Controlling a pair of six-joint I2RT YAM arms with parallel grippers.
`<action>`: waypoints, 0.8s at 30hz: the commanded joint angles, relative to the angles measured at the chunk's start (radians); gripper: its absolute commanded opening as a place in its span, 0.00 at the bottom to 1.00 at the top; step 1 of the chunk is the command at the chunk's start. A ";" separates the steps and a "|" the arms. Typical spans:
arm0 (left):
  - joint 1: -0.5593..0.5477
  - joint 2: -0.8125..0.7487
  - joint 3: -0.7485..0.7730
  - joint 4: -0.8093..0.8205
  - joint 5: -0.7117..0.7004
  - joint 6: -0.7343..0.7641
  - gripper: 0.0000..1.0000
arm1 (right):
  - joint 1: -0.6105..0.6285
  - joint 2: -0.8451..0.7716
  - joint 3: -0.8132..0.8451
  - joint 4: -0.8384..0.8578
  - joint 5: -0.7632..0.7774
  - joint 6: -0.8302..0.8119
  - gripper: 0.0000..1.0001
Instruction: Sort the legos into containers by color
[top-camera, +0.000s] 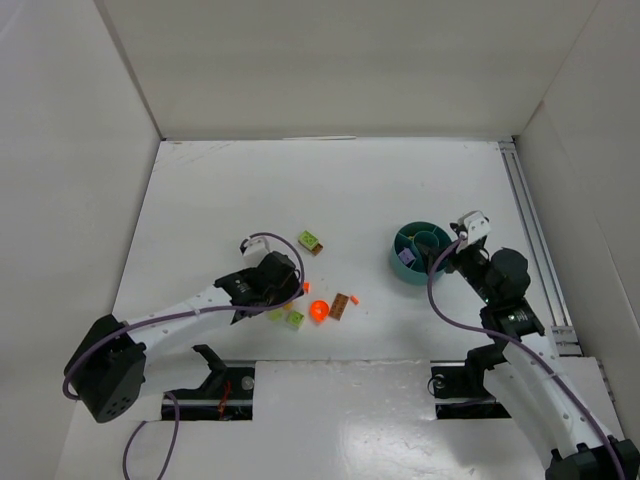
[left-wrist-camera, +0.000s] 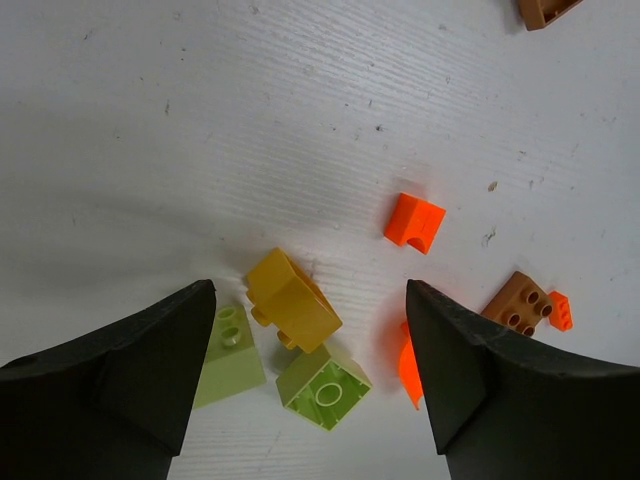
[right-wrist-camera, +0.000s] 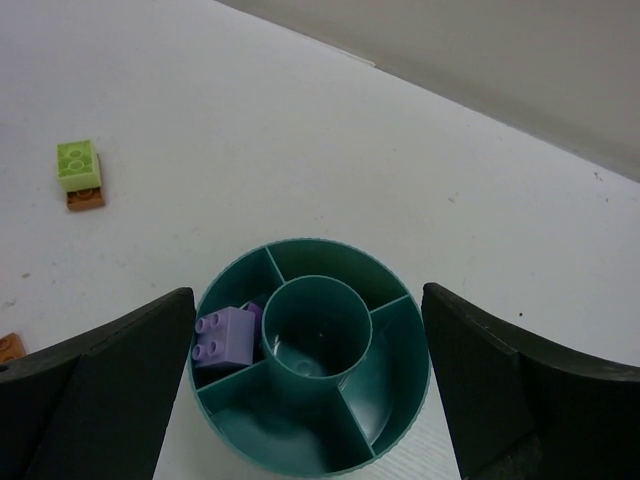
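Note:
The teal bowl (top-camera: 403, 268) with dividers stands right of centre. It holds a purple brick (right-wrist-camera: 226, 337) in its left compartment; a bit of yellow shows in the back compartment; the others look empty. My right gripper (right-wrist-camera: 308, 292) is open and empty, hovering above the bowl (top-camera: 445, 258). My left gripper (left-wrist-camera: 308, 290) is open and empty, low over a cluster: a yellow brick (left-wrist-camera: 292, 300), an upturned lime green brick (left-wrist-camera: 322, 387) and a pale green brick (left-wrist-camera: 230, 353) between the fingers. The round orange piece (left-wrist-camera: 408, 365) is half hidden by the right finger. In the top view the left gripper (top-camera: 285, 298) is left of the orange piece (top-camera: 319, 311).
A small orange brick (left-wrist-camera: 415, 221), a brown brick (left-wrist-camera: 517, 304) and an orange bit (left-wrist-camera: 560, 311) lie right of the cluster. A lime green brick on a brown one (top-camera: 311, 241) lies farther back. White walls enclose the table; a rail (top-camera: 530, 230) runs along the right.

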 joint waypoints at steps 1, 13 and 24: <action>-0.023 0.004 0.030 0.017 -0.042 -0.012 0.72 | 0.004 -0.009 0.002 0.007 0.018 -0.009 0.99; -0.066 0.089 0.030 -0.033 -0.033 -0.030 0.57 | 0.004 -0.056 -0.007 -0.041 0.046 -0.009 0.99; -0.084 0.076 0.059 -0.041 -0.044 -0.030 0.28 | 0.004 -0.085 -0.007 -0.090 0.073 -0.009 0.99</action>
